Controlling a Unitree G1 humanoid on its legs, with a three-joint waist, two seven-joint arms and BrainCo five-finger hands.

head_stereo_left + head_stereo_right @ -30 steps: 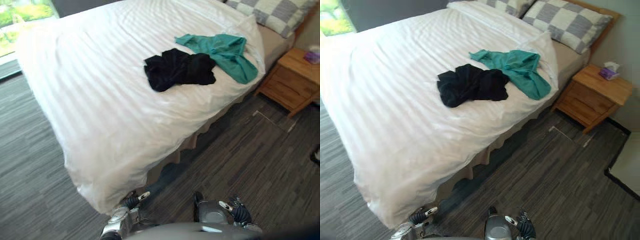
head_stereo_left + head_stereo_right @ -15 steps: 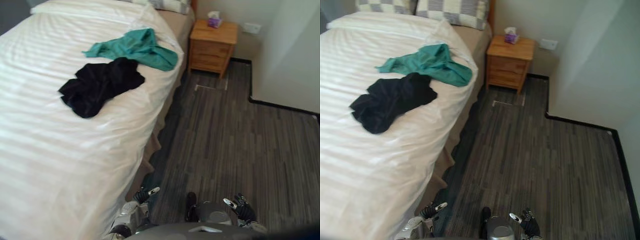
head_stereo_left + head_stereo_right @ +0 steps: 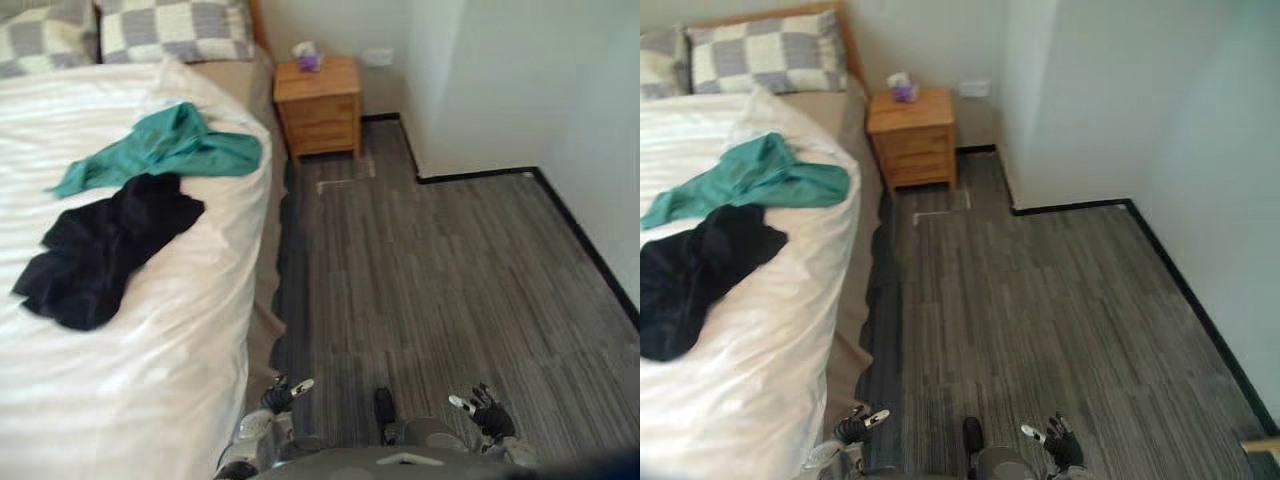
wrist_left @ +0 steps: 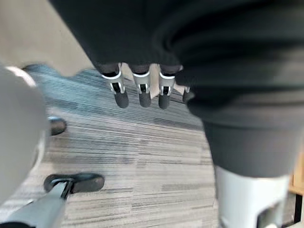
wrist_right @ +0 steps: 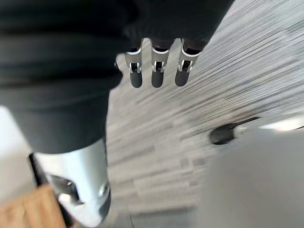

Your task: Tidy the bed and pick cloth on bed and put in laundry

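Observation:
A black cloth (image 3: 100,245) lies crumpled on the white bed (image 3: 150,370), and a teal cloth (image 3: 165,150) lies just beyond it, nearer the checked pillows (image 3: 170,30). My left hand (image 3: 285,390) hangs low by the bed's near corner, far from both cloths, with relaxed straight fingers (image 4: 140,92) holding nothing. My right hand (image 3: 485,410) hangs over the floor at the lower right, its fingers (image 5: 156,71) straight and empty too.
A wooden nightstand (image 3: 318,105) with a tissue box (image 3: 306,57) stands beside the bed's head. A white wall corner (image 3: 430,90) juts out right of it. Grey striped carpet (image 3: 450,270) stretches along the bed's right side.
The camera has swung to the right: the bed and cloths slid to the left of the picture and the wall and carpet came in. Both hands stay low and empty.

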